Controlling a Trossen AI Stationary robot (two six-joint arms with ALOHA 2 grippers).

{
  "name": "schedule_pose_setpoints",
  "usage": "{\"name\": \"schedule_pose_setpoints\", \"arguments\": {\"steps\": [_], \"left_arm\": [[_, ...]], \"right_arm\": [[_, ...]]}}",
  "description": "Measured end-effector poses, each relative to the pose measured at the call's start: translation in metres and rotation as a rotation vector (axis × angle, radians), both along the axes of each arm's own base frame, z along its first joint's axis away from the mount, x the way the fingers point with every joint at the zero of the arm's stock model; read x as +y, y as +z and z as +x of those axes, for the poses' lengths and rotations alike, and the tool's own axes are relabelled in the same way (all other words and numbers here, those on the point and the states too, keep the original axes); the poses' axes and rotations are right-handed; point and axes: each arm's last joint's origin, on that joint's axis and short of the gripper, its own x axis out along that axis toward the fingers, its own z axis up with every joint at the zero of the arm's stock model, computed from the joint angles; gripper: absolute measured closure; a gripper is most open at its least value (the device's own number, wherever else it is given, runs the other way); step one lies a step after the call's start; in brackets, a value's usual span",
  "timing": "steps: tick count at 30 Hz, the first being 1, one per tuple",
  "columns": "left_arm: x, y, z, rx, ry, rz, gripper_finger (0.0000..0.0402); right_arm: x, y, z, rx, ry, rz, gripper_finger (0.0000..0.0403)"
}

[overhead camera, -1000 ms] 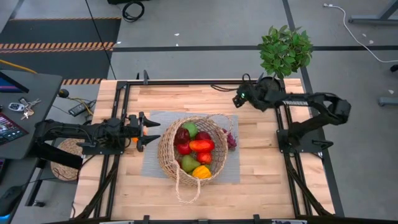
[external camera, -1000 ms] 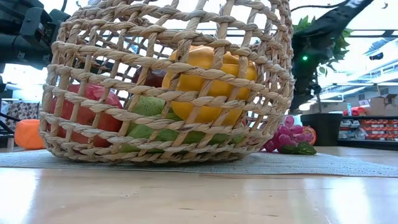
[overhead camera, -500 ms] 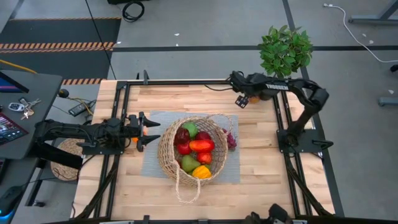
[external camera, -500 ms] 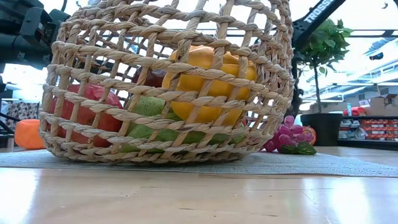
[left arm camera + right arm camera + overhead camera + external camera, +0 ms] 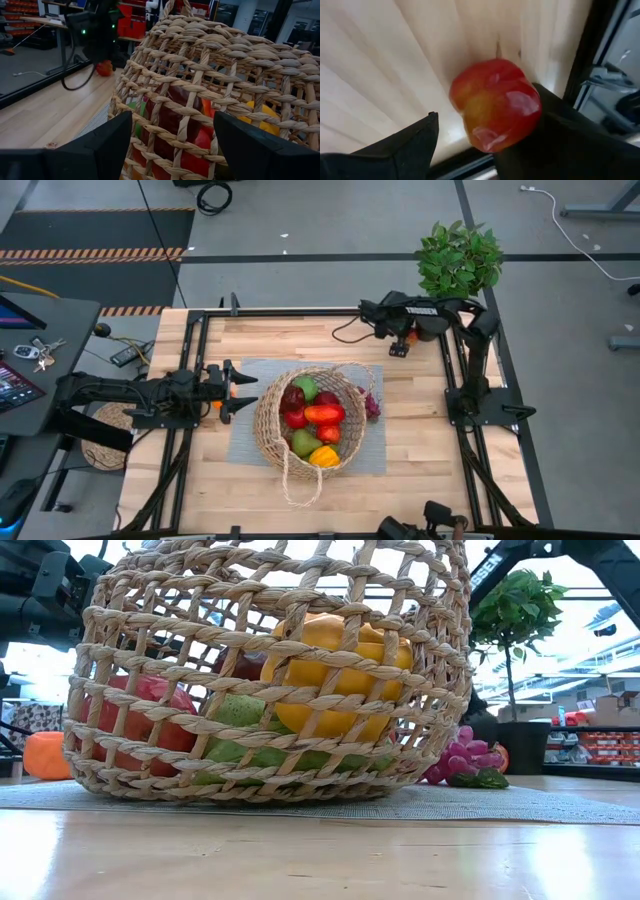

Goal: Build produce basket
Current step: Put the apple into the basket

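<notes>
The wicker basket (image 5: 310, 420) stands on a grey mat (image 5: 245, 445) mid-table and holds several red, green, orange and yellow pieces of produce (image 5: 322, 414). Purple grapes (image 5: 372, 406) lie on the mat at its right side. A red-orange apple (image 5: 495, 107) lies on the wood near the table's far right rail (image 5: 411, 337). My right gripper (image 5: 485, 105) slants down over it, open, one finger on each side. My left gripper (image 5: 238, 390) waits open and level just left of the basket (image 5: 225, 75), with a small orange piece (image 5: 215, 403) beside it. My right gripper comes at the apple from above, slanting down, and the apple rests on the table between the open fingers. One finger (image 5: 560, 130) stands close against the apple's side; whether it touches I cannot tell.
A potted green plant (image 5: 458, 260) stands just past the far right corner. Black frame rails (image 5: 455, 370) run along the table's sides close to the apple. A desk with keys and a tablet (image 5: 25, 355) sits left of the table. Bare wood lies in front of the basket.
My right arm has folded in and swung toward the table's far edge. Its gripper has rolled and tipped from nearly level to slanting down, and has sunk over the red-orange apple. The basket, its produce and the grapes have stayed put.
</notes>
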Motion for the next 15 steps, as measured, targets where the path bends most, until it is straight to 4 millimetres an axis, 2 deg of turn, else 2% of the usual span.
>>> {"name": "schedule_pose_setpoints", "arguments": {"steps": [8, 15], "left_arm": [[0.000, 0.000, 0.000, 0.000, -0.001, 0.000, 0.0115], [0.000, 0.000, 0.000, 0.000, 0.000, 0.000, 0.0115]], "right_arm": [[-0.007, -0.022, -0.003, 0.123, 0.076, 0.073, 0.0015], [-0.009, -0.031, -0.002, 0.173, 0.109, 0.080, 0.0026]]}}
